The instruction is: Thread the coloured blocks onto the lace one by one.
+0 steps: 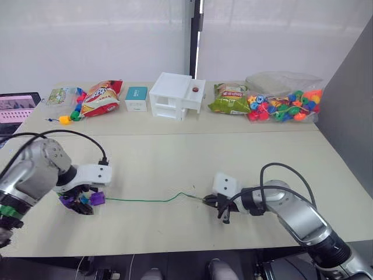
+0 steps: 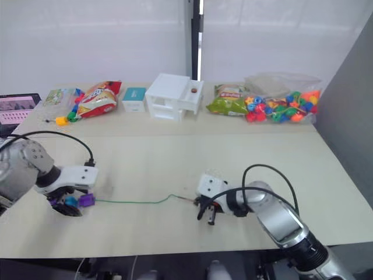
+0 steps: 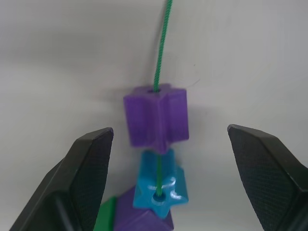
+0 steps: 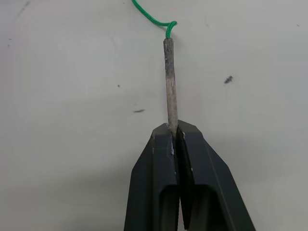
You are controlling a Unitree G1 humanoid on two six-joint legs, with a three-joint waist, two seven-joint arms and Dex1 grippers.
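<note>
Right wrist view: your right hand (image 4: 174,131) is clamped shut on only the last bit of the lace (image 1: 152,200) tip, so a tug could slip it free. At lower left of the left eye view, your left hand (image 3: 168,144) stands wide open around the threaded purple block (image 3: 156,117), holding nothing; blocks may slide along the worktop (image 1: 175,157).

No lettering is legible: print on the snack bags (image 1: 100,97) and the teal box (image 1: 136,95) is too small to read.
</note>
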